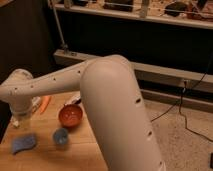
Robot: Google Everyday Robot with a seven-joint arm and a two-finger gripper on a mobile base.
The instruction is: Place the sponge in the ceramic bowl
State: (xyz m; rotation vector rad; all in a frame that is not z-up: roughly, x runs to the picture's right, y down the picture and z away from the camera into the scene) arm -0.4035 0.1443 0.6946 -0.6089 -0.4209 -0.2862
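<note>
The white arm reaches from the lower right across to the far left of the wooden bench. Its pincer hangs below the rounded wrist, pointing down at the bench's left edge. The pincer is part open; I cannot tell whether it holds anything.

The sponge lies flat on the bench, just in front of the pincer and nearer the camera. The ceramic bowl stands to the right of both, well apart from the sponge, with nothing visible in it. 1 small blue cup sits between them, just beside the bowl's near rim. 1 thin orange object lies behind, partly under the arm. A dark cable trails over the speckled floor at right.
</note>
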